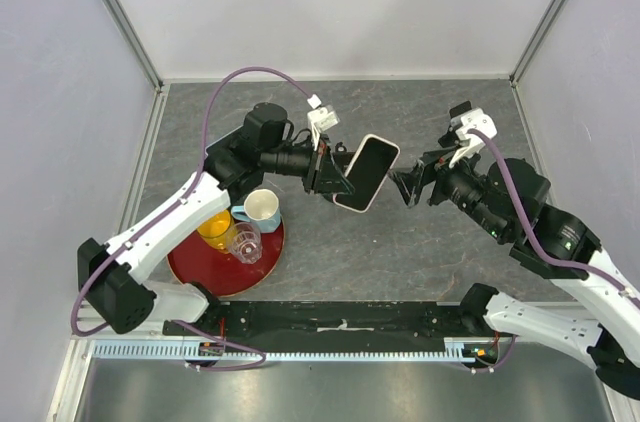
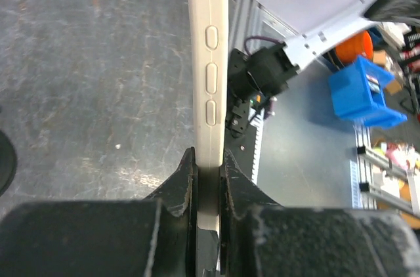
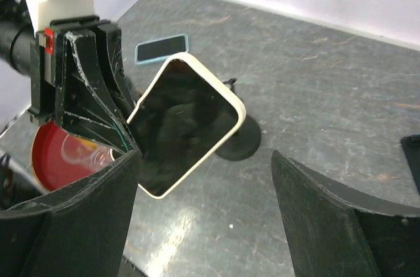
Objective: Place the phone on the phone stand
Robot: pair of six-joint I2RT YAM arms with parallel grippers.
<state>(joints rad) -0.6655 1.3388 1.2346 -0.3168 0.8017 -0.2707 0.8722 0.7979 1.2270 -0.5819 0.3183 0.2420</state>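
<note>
My left gripper [image 1: 335,177] is shut on the lower end of a phone in a cream case [image 1: 366,172] and holds it tilted above the table. In the left wrist view the phone [image 2: 210,60] stands edge-on between the shut jaws [image 2: 209,165], side buttons showing. In the right wrist view its dark screen [image 3: 187,126] faces me. The black phone stand [image 3: 239,142] sits on the table right behind the phone, mostly hidden by it; the top view does not show it clearly. My right gripper [image 1: 405,185] is open and empty just right of the phone, with the phone's lower corner ahead of its jaws [image 3: 203,159].
A second phone in a blue case [image 3: 162,48] lies flat on the table beyond the left gripper. A red plate [image 1: 200,267] at the front left carries a light-blue mug [image 1: 262,208], a yellow cup [image 1: 215,229] and a clear glass [image 1: 245,240]. Walls enclose the table.
</note>
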